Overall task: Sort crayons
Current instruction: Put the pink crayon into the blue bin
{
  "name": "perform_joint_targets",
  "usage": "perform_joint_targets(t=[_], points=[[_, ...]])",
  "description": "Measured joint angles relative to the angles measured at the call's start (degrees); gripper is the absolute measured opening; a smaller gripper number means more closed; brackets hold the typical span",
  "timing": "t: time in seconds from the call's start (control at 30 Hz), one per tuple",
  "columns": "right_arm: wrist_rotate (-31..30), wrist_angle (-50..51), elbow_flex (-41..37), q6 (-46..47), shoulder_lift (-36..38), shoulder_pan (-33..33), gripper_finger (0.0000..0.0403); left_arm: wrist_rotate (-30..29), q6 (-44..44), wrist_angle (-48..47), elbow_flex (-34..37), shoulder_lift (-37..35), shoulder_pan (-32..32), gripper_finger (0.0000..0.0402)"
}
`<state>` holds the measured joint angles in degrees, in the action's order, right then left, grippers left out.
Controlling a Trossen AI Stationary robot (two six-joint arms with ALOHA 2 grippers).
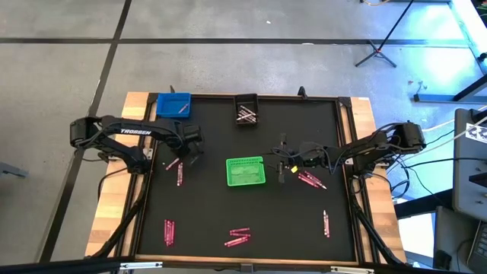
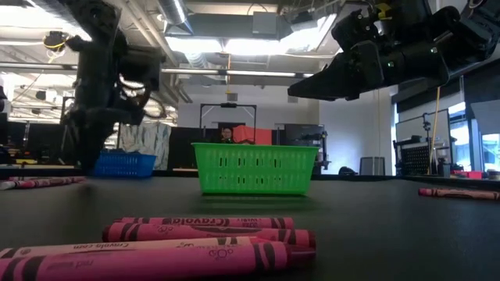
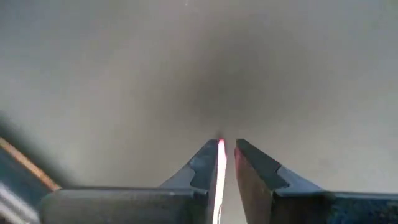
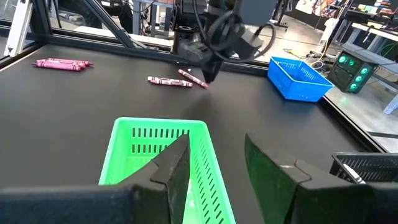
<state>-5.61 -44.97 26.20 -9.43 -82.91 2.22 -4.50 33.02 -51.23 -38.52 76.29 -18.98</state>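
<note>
Where the desk [image 1: 205, 221] edge lies nearest, a cluster of pink Crayola crayons [image 2: 195, 234] rests flat, with more small groups [image 1: 168, 232] scattered to either side; beyond them the green basket [image 1: 246, 171] stands in the middle of the black surface; just to its right hangs the right gripper [image 1: 283, 161], above the desk, its jaws spread with nothing between them, and a few crayons [image 1: 310, 180] lie near it; on the other side of the basket the left gripper [image 2: 92, 152] points down close to the surface beside two loose crayons [image 4: 177, 79], its jaws slightly apart with no crayon between them; farthest back stand the blue bin [image 1: 173, 105] at the left corner and a black bin [image 1: 246, 109] holding pale crayons [image 1: 245, 116].
</note>
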Motion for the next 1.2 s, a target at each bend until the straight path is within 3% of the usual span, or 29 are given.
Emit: perform_joint_targets(t=[0.2,0.33,0.8,1.2], points=[[-0.02,0.03,0.00,0.02,0.00,0.01,0.0150,-5.52,-3.50,-5.72,-8.30,-0.11,-0.02,0.0048],[-0.02,0.15,0.00,0.04,0.00,0.00,0.0150,-2.73,-5.10,-7.79,-9.69,-0.15,0.04,0.0048],[0.00,1.10,0.02,0.07,0.00,0.02,0.0150,12.15,2.47,-9.00,1.80,-0.15,5.52,0.0095],[0.00,1.05,0.02,0.07,0.00,0.02,0.0150,9.51,5.71,-2.39,6.27,-0.15,10.38,0.0095]])
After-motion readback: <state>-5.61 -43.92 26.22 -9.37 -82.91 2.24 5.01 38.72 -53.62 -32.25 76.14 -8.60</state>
